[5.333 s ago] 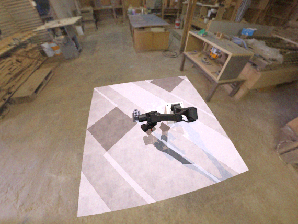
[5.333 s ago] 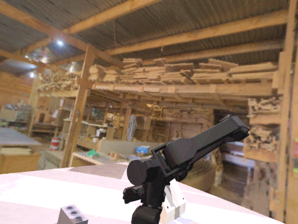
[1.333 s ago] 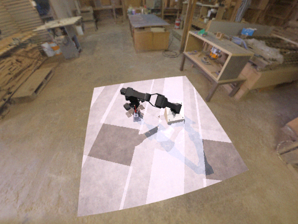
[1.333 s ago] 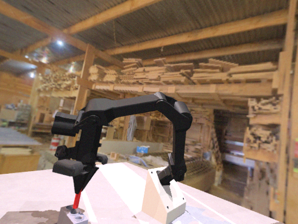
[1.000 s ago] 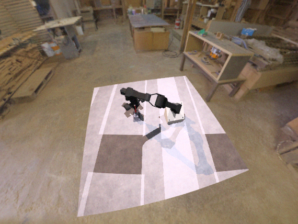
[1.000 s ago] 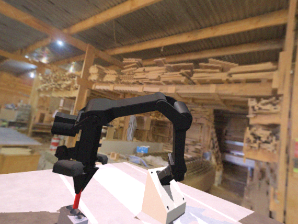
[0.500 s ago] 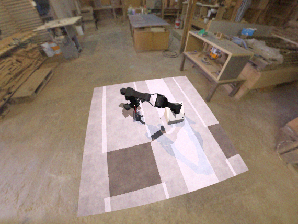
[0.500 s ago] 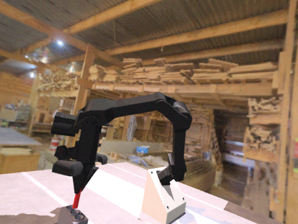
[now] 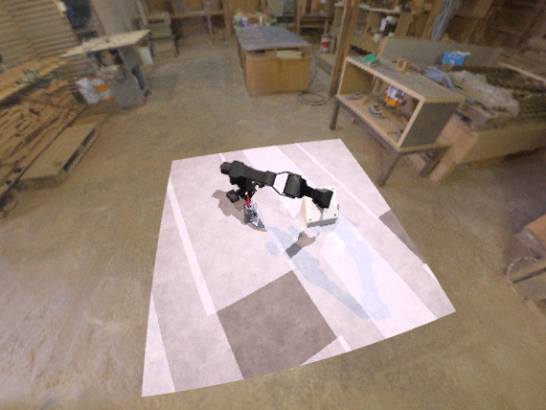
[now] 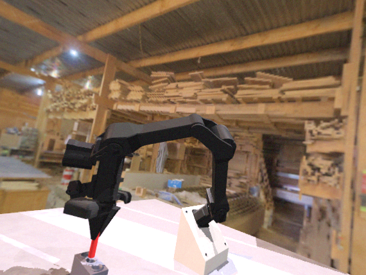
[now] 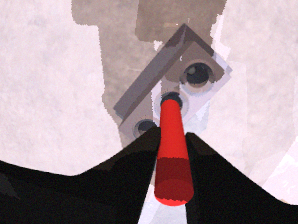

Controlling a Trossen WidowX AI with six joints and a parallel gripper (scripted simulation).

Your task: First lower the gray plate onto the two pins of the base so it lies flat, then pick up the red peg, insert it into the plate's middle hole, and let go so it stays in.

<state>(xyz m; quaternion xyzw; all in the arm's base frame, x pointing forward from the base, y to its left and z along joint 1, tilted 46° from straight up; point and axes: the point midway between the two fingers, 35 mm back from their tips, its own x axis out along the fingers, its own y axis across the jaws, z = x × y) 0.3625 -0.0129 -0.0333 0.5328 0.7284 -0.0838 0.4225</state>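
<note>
One claw (image 9: 247, 193) (image 10: 95, 237) (image 11: 172, 136) grips one red peg (image 9: 248, 200) (image 10: 93, 247) (image 11: 172, 145), its end at the middle of three round openings!

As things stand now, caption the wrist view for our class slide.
Black two-fingered hand gripping a red cylindrical peg, its tip at the gray block's middle hole.

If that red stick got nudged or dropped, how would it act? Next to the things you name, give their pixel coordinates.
The red peg (image 9: 248, 200) (image 10: 93, 247) (image 11: 172, 131) looks straight between the gripper's (image 10: 95, 237) (image 11: 173, 134) fingers, so it is probably stiff. Its round shape suggests it would roll if dropped flat. Being slim, it would likely topple if stood alone.
</note>
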